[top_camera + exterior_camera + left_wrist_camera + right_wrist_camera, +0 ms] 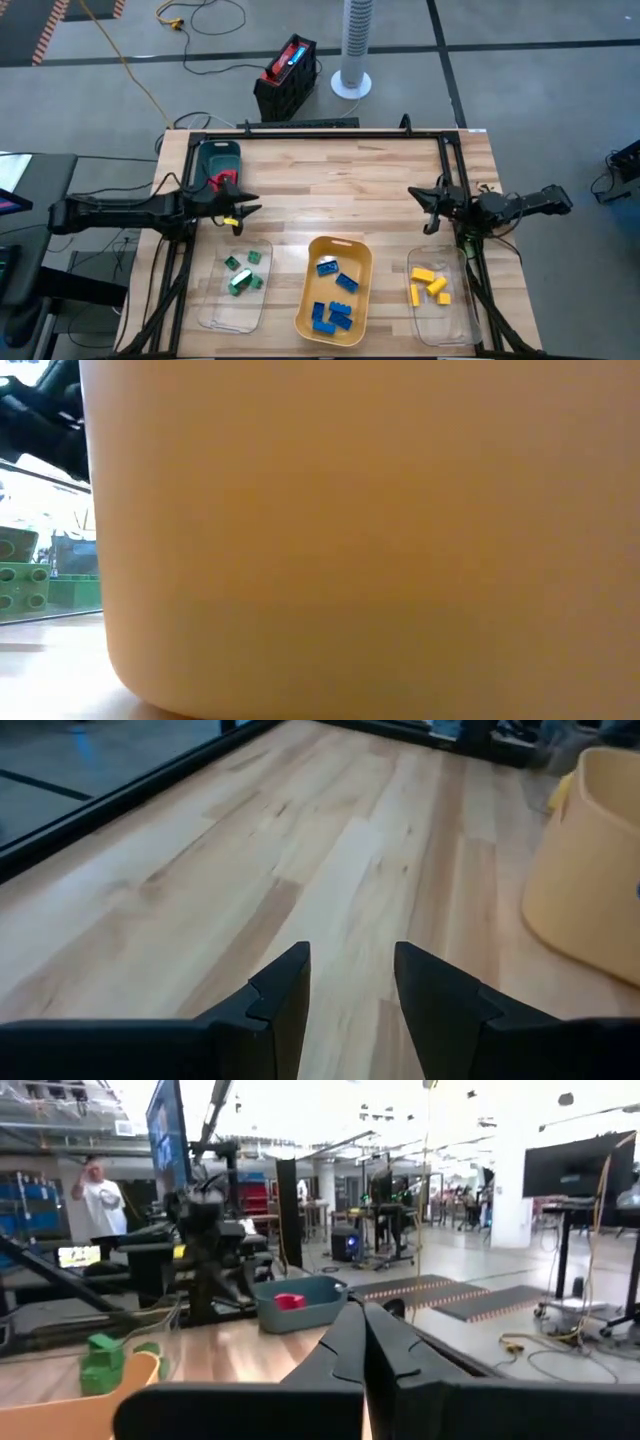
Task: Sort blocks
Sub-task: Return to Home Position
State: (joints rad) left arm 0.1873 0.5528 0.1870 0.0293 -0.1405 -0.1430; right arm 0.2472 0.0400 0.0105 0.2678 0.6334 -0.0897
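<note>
Above the table you have the left gripper with fingers spread, the right gripper with fingers pressed together.

1. The floor is gray and smooth, with a yellow cord lying on it.
2. A tall white fan stands past the wooden table, next to a black and red box.
3. Far back, the big room is bright, with a dark screen and a person in a white shirt.

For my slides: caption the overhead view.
Green blocks, blue blocks and yellow blocks sorted into separate trays; left hand and right hand hover either side.
</note>
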